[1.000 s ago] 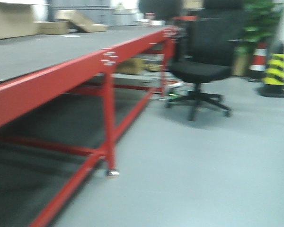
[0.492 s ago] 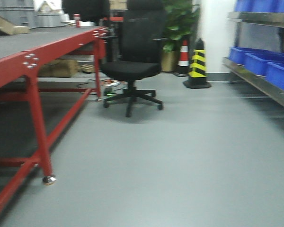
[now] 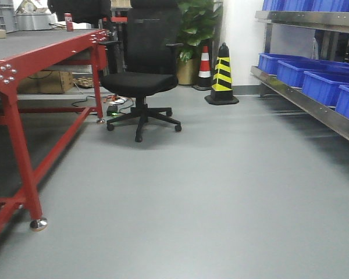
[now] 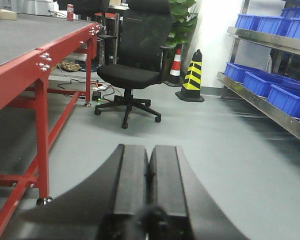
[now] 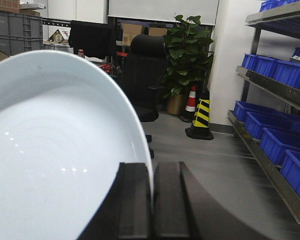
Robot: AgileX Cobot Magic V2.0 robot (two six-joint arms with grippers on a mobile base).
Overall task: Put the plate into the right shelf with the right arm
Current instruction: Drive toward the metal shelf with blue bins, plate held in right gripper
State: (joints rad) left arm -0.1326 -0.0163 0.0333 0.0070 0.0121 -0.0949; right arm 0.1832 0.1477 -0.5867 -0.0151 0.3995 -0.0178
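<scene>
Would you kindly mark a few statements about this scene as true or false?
1. The right gripper is shut on the plate. True.
2. The left gripper holds a cup. False: it is shut with nothing in it.
3. The plate lies on the shelf. False: it is in the right gripper, with the shelf off to the right.
4. Blue bins stand on the shelf. True.
5. The office chair is red. False: it is black; the table is red.

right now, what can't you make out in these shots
- plate: right wrist view, cut off by the left and bottom edges.
- shelf: front view, cut off by the right edge; any free spot is out of frame.
- can on the red table: front view, too small to read.
</scene>
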